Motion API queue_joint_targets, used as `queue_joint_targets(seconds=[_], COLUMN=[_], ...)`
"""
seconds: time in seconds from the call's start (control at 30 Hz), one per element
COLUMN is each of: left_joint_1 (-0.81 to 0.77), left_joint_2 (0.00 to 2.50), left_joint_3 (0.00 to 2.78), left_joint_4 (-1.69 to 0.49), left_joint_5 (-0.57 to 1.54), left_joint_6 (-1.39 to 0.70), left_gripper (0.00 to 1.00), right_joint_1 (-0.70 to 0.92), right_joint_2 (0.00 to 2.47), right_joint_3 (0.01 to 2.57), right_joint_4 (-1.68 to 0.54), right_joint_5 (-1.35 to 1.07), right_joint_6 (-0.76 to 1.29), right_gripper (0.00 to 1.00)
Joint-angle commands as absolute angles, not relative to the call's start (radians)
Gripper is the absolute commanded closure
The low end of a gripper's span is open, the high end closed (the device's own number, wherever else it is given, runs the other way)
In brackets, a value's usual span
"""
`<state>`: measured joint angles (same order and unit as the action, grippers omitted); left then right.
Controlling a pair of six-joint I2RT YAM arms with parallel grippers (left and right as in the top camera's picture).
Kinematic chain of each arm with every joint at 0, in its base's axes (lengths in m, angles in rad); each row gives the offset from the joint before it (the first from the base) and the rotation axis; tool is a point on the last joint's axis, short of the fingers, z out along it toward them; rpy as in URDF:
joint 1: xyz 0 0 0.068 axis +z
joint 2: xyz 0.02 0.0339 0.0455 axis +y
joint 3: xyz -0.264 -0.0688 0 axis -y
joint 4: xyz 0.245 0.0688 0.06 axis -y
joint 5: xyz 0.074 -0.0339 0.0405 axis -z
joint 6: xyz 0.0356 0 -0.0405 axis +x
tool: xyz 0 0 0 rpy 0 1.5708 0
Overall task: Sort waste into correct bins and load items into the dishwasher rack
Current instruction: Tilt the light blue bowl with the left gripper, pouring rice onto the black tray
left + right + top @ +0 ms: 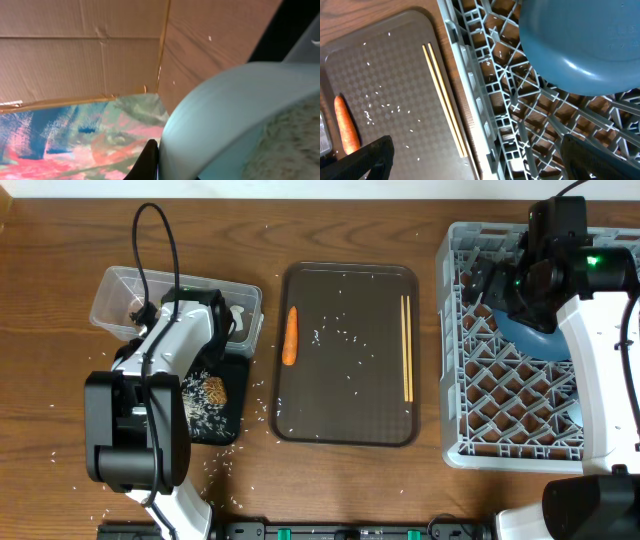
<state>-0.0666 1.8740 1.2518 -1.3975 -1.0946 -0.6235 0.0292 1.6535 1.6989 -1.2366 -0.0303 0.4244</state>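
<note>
My left gripper (222,315) hangs over the clear tub (120,295) and the black tray (232,415). It is shut on the rim of the light blue bowl (235,115), which is tipped, with rice stuck inside. One dark finger (148,159) presses on the bowl's outer wall. A pile of rice (205,395) lies in the black tray. My right gripper (490,285) stands open and empty above the dishwasher rack (450,330), beside the dark blue plate (530,330) that leans in the rack. The plate (580,45) fills the top right of the right wrist view.
A brown serving tray (350,410) sits between the bins and the rack. It holds an orange carrot (291,335), a pair of chopsticks (407,345) along its right side, and scattered rice grains (335,335). More grains dot the table around the black tray.
</note>
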Motion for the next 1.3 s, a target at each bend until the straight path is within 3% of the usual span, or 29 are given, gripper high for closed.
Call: queue_joint_targets(seconds=[0.0, 0.17, 0.47, 0.7, 0.8, 0.9, 1.0, 1.07, 1.27], left_joint_1=[-0.07, -0.086, -0.101, -0.105, -0.121, -0.129, -0.141, -0.145, -0.16], left_joint_2=[1.876, 1.872, 1.868, 1.867, 1.865, 1.863, 1.86, 1.859, 1.849], left_joint_3=[1.254, 1.263, 1.262, 1.266, 1.265, 1.269, 1.27, 1.271, 1.275], left_joint_4=[-1.394, -1.438, -1.397, -1.426, -1.414, -1.468, -1.458, -1.467, -1.5], left_joint_5=[-1.174, -1.277, -1.243, -1.26, -1.224, -1.184, -1.233, -1.212, -1.22], left_joint_6=[-0.561, -0.446, -0.521, -0.459, -0.595, -0.525, -0.654, -0.604, -0.718], left_gripper=[0.94, 0.94, 0.94, 0.94, 0.94, 0.94, 0.94, 0.94, 0.94], right_joint_1=[0.026, 0.026, 0.026, 0.026, 0.026, 0.026, 0.026, 0.026, 0.026], right_joint_2=[1.655, 1.655, 1.655, 1.655, 1.655, 1.655, 1.655, 1.655, 1.655], right_joint_3=[1.7, 1.7, 1.7, 1.7, 1.7, 1.7, 1.7, 1.7, 1.7], right_joint_4=[-1.234, -1.234, -1.248, -1.241, -1.24, -1.243, -1.242, -1.234, -1.238], right_joint_5=[-0.035, -0.035, -0.035, -0.035, -0.035, -0.035, -0.035, -0.035, -0.035], right_joint_6=[0.41, 0.409, 0.388, 0.388, 0.388, 0.388, 0.387, 0.387, 0.388], right_gripper=[0.01, 0.01, 0.01, 0.01, 0.01, 0.01, 0.01, 0.01, 0.01])
